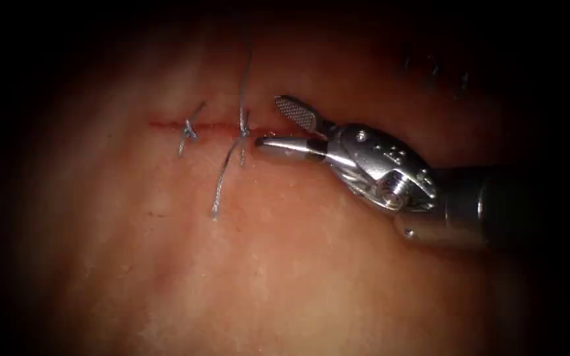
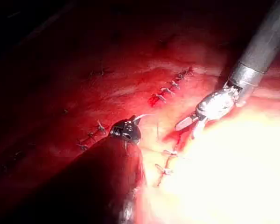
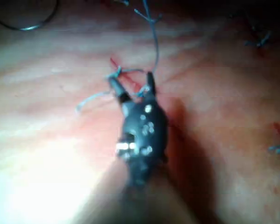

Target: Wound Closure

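I count two knotted stitches across the cut (image 1: 215, 125): one (image 1: 189, 129) near its left end and one (image 1: 244, 132) further right, each with loose thread tails (image 1: 222, 181) lying across the tissue (image 1: 298, 277). The right tool (image 1: 266, 122) sits at the right end of the cut with its jaws spread wide, one tip on either side of the cut line, pinching nothing. The left tool (image 2: 126, 129) hangs off to the side of the cut, and I cannot tell what, if anything, it holds. One thin curved arc that I take for the needle (image 3: 25, 29) lies on the tissue well away from the cut, free of both tools and not in the tissue. I judge the second stitch to be still in the tying, its long thread uncut; the short stretch right of the second knot looks unclosed, so another stitch would call for the needle to be gripped squarely first. That makes several cuts, two knots on this one, one needle, two tools.
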